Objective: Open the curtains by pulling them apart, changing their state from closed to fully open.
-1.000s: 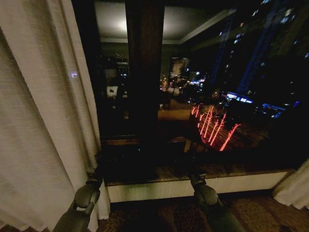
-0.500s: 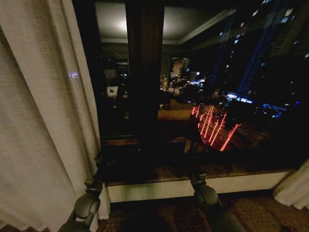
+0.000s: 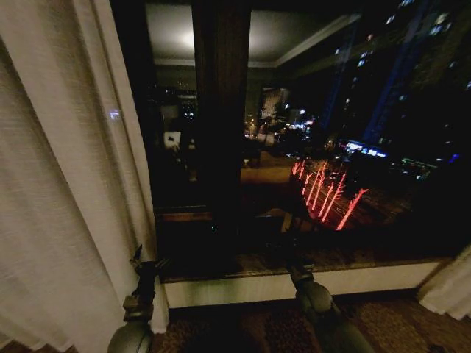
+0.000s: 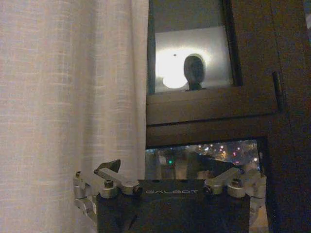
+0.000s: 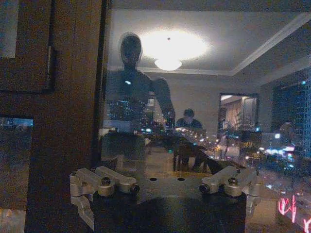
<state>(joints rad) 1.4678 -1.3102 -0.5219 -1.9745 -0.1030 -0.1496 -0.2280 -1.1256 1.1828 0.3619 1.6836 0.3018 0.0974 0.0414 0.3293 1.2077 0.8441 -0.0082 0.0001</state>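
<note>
A: Where are the tools?

B: The left gripper (image 3: 140, 259) is low beside the dark wooden window post (image 3: 221, 118), just at the inner edge of the sheer cream-white pleated curtain panel on the left (image 3: 59, 184). In its wrist view the left gripper's linkages are spread wide, so its jaws stand apart with nothing held; whether a fingertip brushes the cloth I cannot tell. The right gripper (image 3: 298, 271) sits low on the other side of that post, before the dark night-time window glass (image 3: 331, 147), also splayed and empty.

A: And the curtains?

B: The left panel is gathered well clear of the post, leaving the glass on that side bare. The other sheer cream-white panel (image 3: 447, 288) shows as a small bunch far to the post's right, at the foot of the window beside the pale sill ledge (image 3: 243, 288).

A: So how far along is it?

B: Judging by the wide uncovered glass either side of the post, the pulling apart looks largely done. What may remain is a last push of the left panel farther from the post, if it can travel more; its rail is hidden.
</note>
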